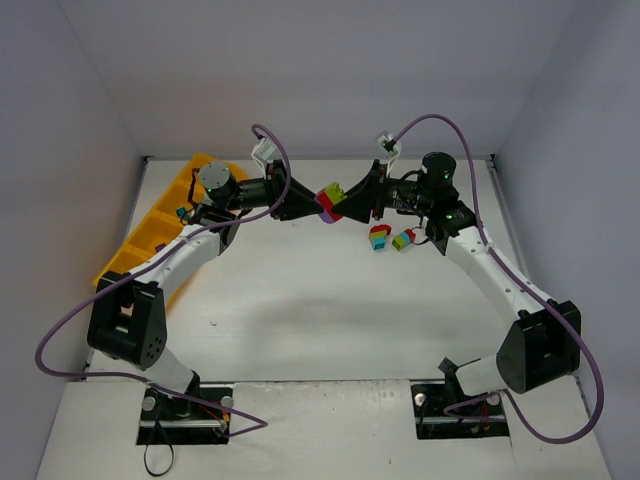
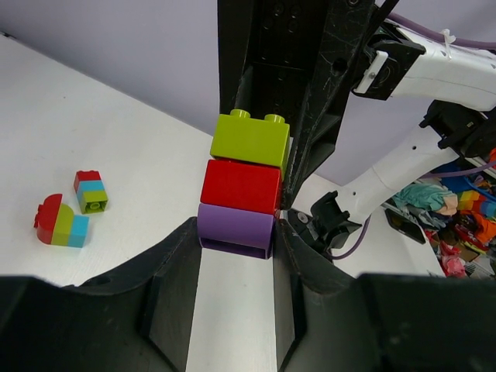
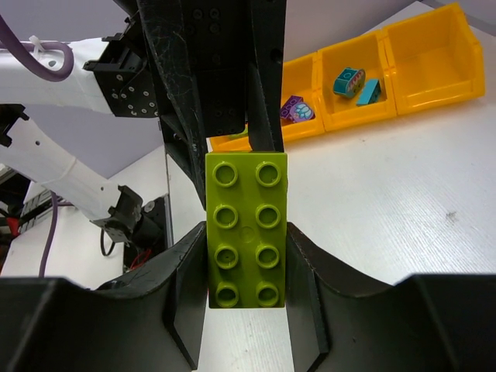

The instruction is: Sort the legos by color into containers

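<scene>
A stack of three legos, lime green (image 2: 249, 138) on red (image 2: 241, 186) on purple (image 2: 236, 226), hangs in the air between both grippers above the table's far middle (image 1: 331, 200). My left gripper (image 2: 236, 235) is shut on the purple bottom brick and reaches in from the left (image 1: 308, 203). My right gripper (image 3: 246, 260) is shut on the lime green brick (image 3: 246, 229) and comes in from the right (image 1: 352, 204). The orange-yellow tray (image 1: 135, 255) lies at the far left. Its compartments (image 3: 422, 66) hold teal pieces (image 3: 350, 81) and a purple piece (image 3: 296, 109).
Two small multicoloured stacks lie on the table under the right arm: a red, green and teal one (image 1: 380, 238) (image 2: 60, 221) and a smaller one (image 1: 403, 241) (image 2: 91, 191). Walls close the table at the back and both sides.
</scene>
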You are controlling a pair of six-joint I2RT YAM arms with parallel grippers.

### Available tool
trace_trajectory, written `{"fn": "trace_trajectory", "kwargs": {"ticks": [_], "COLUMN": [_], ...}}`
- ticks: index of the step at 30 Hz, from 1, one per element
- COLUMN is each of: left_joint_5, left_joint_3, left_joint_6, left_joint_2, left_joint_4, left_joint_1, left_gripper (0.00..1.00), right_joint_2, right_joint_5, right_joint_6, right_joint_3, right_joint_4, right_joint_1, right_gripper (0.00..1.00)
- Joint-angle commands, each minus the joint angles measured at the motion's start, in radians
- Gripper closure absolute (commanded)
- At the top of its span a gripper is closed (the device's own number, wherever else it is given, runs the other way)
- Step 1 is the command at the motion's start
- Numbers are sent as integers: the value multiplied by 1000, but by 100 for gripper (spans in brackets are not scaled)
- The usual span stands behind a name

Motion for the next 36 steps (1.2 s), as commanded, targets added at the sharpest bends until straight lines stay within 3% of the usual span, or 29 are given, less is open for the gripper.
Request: {"fn": "trace_trajectory", "kwargs": {"ticks": [1, 13, 23, 31, 33, 36], "left_joint_5": [-62, -103, -103, -105, -103, -101], "left_joint_3": [30, 25, 13, -7, -9, -12], "left_joint_6": [25, 86, 88, 83, 85, 88], "left_joint_2": [-43, -61, -70, -78, -81, -81], "left_joint_4": [96, 25, 22, 38, 36, 33], "left_joint_1": [2, -1, -1, -4, -2, -4], "left_gripper": [100, 100, 100, 100, 100, 100], "right_joint_2": [-28, -19, -5, 10, 11, 8], "right_joint_5": [0, 2, 0, -11, -8, 0], "right_joint_6": [-22, -27, -29, -30, -32, -35], "right_joint_3": [10, 13, 22, 38, 38, 35], "right_joint_4": [13, 1, -2, -8, -8, -13], "right_joint_1": [8, 14, 33, 51, 51, 53], "right_gripper": [64, 57, 69, 63, 68, 84]}}
